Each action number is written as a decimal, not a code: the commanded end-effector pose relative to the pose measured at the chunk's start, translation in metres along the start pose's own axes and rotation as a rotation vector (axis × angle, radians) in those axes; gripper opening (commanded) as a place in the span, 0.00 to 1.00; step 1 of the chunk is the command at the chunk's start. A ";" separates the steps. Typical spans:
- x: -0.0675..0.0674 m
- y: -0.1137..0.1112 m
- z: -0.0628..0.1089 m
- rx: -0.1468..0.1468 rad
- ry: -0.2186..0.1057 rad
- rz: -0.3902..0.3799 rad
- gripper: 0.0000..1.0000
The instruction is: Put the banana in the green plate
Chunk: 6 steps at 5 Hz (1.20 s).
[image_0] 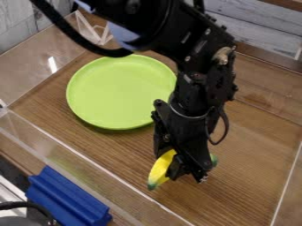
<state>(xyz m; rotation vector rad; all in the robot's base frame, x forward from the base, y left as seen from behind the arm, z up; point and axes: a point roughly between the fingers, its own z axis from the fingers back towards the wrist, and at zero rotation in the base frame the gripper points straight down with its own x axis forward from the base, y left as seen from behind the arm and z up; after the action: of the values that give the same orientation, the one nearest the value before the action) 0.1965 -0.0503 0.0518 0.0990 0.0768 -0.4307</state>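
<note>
The yellow banana [161,171] lies low on the wooden table near the front, its lower end poking out from under the black arm. My gripper [177,166] points straight down over it and is shut on the banana, the black fingers [197,168] hiding its upper half. The lime-green plate [118,91] rests flat on the table up and to the left of the gripper, with nothing in it. Whether the banana still touches the table I cannot tell.
Clear plastic walls [35,141] fence the wooden table on the left and front. A blue ribbed block [65,200] sits outside the front wall at lower left. The arm's black body [177,40] looms over the plate's right side.
</note>
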 end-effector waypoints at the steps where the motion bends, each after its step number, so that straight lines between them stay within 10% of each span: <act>1: 0.003 0.005 0.010 0.007 -0.044 0.033 0.00; 6: -0.001 0.010 0.014 0.000 -0.030 0.109 0.00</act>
<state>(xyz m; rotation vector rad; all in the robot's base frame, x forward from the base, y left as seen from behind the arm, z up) 0.1923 -0.0419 0.0548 0.1008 0.0985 -0.3310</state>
